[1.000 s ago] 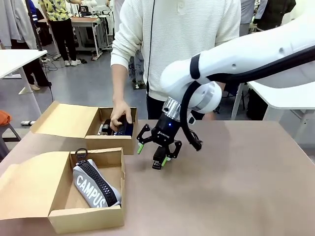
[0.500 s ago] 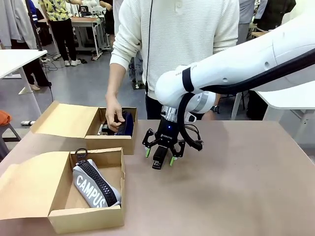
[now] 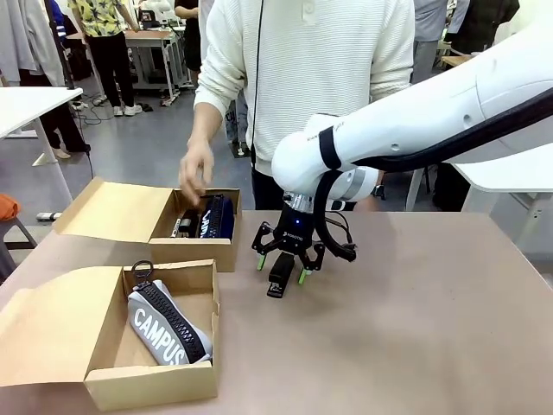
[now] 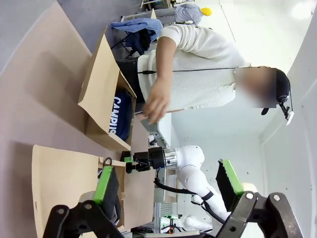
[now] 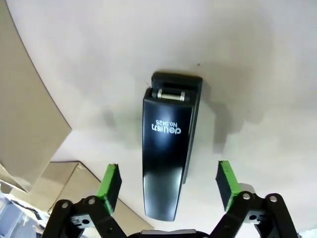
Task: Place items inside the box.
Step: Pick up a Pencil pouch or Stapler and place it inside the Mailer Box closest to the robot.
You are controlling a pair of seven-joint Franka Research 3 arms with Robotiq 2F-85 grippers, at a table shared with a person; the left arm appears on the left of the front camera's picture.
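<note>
Right tool hangs right over a black stapler lying mid-desk. Its jaws are partly open, with a green pad on each side and neither touching it. Left tool is spread wide with nothing in it. The grey CAMPUS pencil case sits in the near box, at 8 o'clock from the stapler. A person's hand hovers above the far box at 10 o'clock.

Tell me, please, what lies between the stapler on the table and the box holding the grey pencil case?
Nothing: in the front view, only bare table separates the stapler from that box.
</note>
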